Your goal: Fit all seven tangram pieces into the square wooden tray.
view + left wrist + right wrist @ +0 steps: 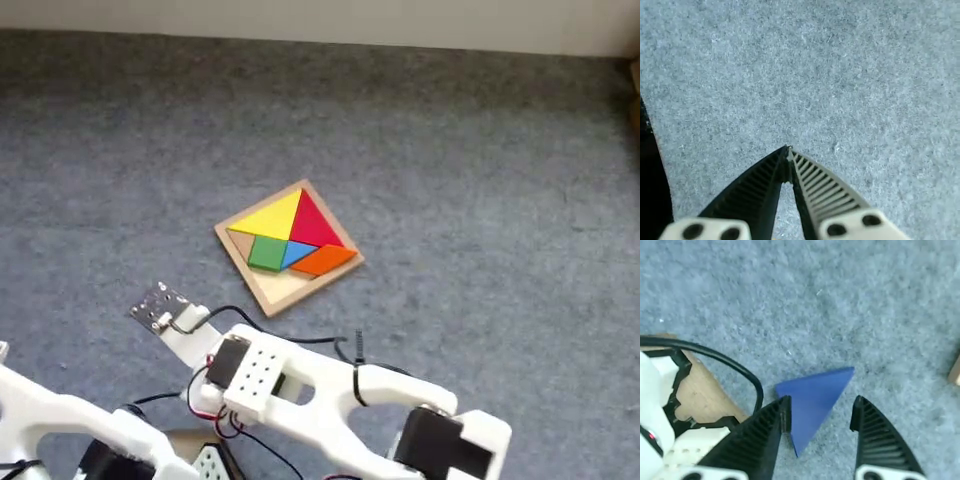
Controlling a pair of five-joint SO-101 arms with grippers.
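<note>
The square wooden tray lies turned like a diamond mid-carpet. It holds a yellow triangle, a red triangle, a green square, a small blue triangle and an orange piece; bare wood shows along its near side. In the right wrist view a dark blue triangle lies flat on the carpet, and my right gripper hangs open over it, one finger on each side. My left gripper is shut on nothing above bare carpet.
A white arm stretches across the near carpet just below the tray, trailing a black cable. A tan flat piece lies partly behind the right arm's body. A pale wooden edge shows off to one side. Grey carpet surrounds everything.
</note>
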